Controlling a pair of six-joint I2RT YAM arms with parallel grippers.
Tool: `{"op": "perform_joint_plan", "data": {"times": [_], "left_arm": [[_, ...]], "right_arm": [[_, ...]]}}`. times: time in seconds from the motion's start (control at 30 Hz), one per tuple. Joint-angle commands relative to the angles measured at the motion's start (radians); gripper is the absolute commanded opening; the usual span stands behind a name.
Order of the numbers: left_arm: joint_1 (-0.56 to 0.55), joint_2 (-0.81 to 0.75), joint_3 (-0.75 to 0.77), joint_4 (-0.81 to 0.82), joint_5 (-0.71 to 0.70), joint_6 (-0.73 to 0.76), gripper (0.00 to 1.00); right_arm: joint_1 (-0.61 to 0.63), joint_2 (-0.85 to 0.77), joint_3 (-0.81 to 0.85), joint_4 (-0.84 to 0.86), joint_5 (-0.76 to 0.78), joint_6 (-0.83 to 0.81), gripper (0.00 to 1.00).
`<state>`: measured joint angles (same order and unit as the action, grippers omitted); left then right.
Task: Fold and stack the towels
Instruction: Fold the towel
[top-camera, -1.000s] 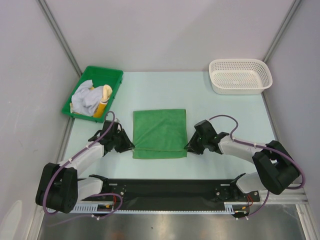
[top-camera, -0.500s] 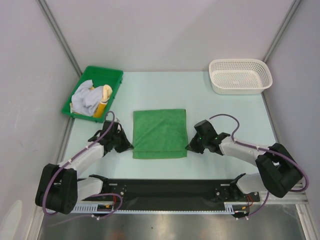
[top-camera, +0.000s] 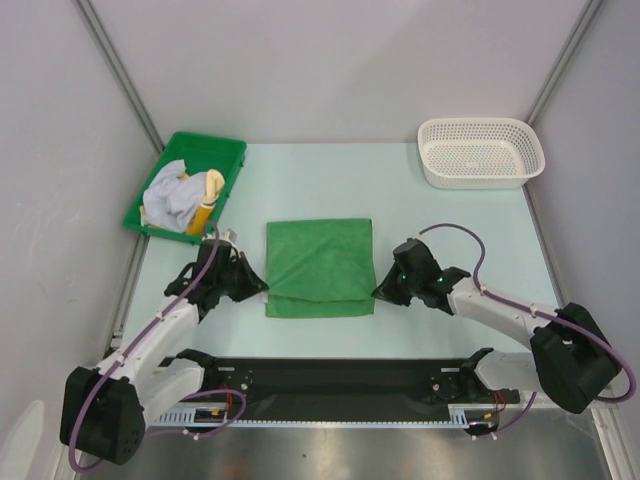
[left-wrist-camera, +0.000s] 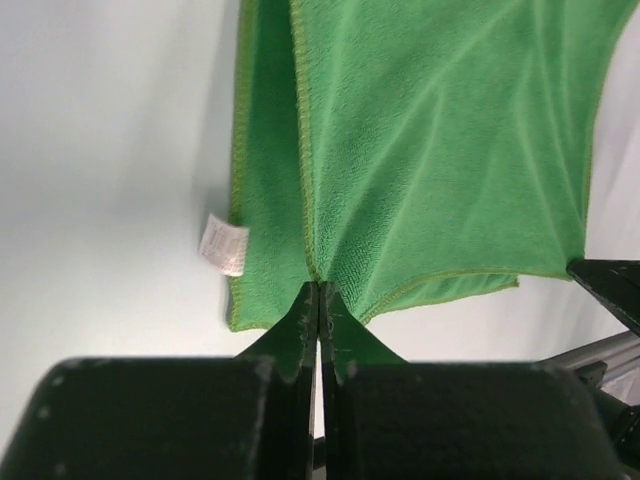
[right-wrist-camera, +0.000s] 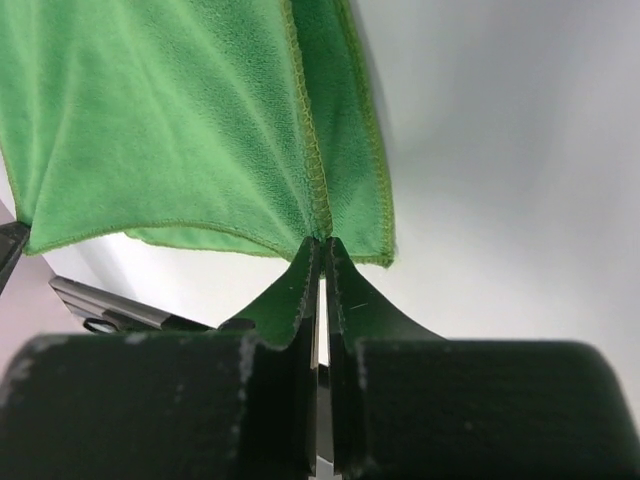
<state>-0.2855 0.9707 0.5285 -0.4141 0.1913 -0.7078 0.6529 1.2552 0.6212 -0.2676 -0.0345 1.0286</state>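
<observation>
The tabletop (top-camera: 320, 185) has bare surface from the green towel (top-camera: 320, 262) out to its far edge. That strip is the room I'd use for a fold away from me.

The green towel lies in the middle of the tabletop, a little toward the near edge. It is in two layers, with its near corners raised. The green tray (top-camera: 232, 160) sits at the far left corner holding a pale towel (top-camera: 168, 200) and a yellow object (top-camera: 210, 190). The white basket (top-camera: 480, 152) is at the far right corner, well apart from everything.

The left jaws are shut on the hem at the towel's near left corner, and the right jaws are shut on the hem at its near right corner. Both pinches sit at the very tips.

My worries:
- Each pinch seems to hold only the upper layer. The lower layer, with its care label (left-wrist-camera: 224, 245), could stay on the tabletop and spoil the fold.
- The bite is shallow, so spreading the arms or lifting unevenly could pull a hem free or skew the edges.
- The left arm (top-camera: 165, 322) runs close to the tabletop's left edge, with the tray just beyond its wrist. A wide swing there could hit the tray.
</observation>
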Motion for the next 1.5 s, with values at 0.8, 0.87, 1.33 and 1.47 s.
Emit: {"op": "perform_joint_plan", "data": {"times": [0.8,0.87,1.33,1.47], "left_arm": [[-0.121,-0.187,-0.146,-0.098,-0.027,-0.171,0.0],[-0.139,-0.15,-0.144,-0.109,-0.058,-0.174,0.0],[-0.196,-0.069,-0.087,-0.222,-0.354,-0.216,0.0],[-0.198,-0.102,-0.108,-0.206,-0.336,-0.219,0.0]], "right_arm": [[-0.007,-0.192,-0.218,0.129,-0.143,-0.019,0.0],[-0.009,-0.174,-0.247,0.148,-0.13,-0.024,0.0],[-0.007,-0.175,-0.239,0.117,-0.068,-0.105,0.0],[-0.007,-0.159,-0.245,0.154,-0.082,-0.117,0.01]]}}
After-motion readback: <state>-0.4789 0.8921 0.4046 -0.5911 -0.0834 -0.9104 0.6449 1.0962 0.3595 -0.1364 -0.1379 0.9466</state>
